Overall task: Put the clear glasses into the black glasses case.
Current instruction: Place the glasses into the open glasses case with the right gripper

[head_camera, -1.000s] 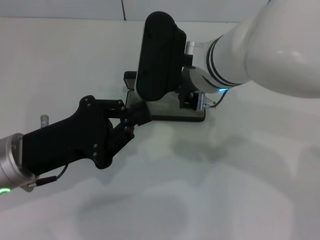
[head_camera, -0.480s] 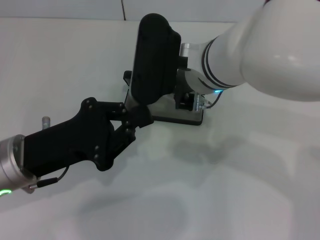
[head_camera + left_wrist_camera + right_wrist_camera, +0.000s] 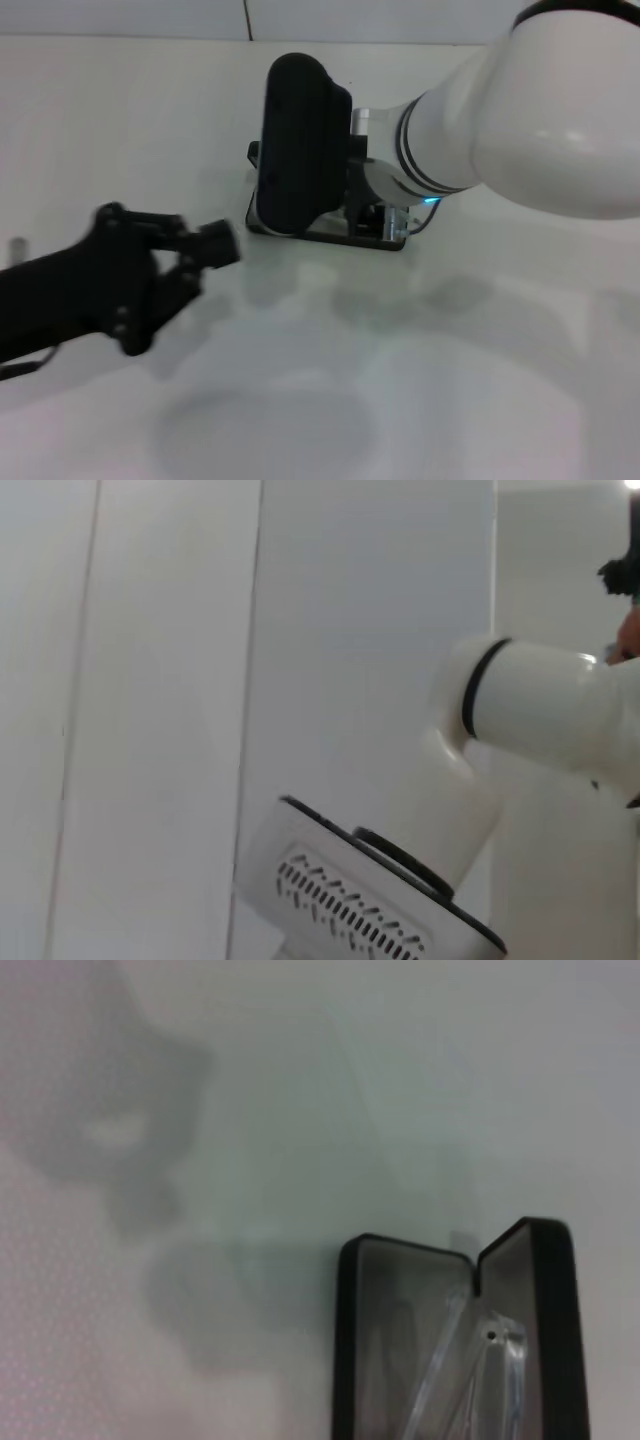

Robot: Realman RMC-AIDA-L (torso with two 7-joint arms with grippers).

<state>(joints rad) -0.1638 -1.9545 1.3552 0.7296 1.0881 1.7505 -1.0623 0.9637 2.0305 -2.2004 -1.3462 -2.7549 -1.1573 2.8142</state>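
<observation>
From the head, the right gripper (image 3: 375, 215) hangs directly over the black glasses case (image 3: 330, 232); whether its fingers are spread I cannot tell. The left gripper (image 3: 215, 245) sits apart, fingers apparently pressed together. The right wrist shows the clear glasses (image 3: 480, 1370) inside the open case: release squarely, then shut the lid gently

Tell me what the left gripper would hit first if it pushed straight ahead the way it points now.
Likely the black glasses case, or the right arm's black wrist housing hanging above it. The left gripper points across bare table toward them; depth is unclear from the head view.
</observation>
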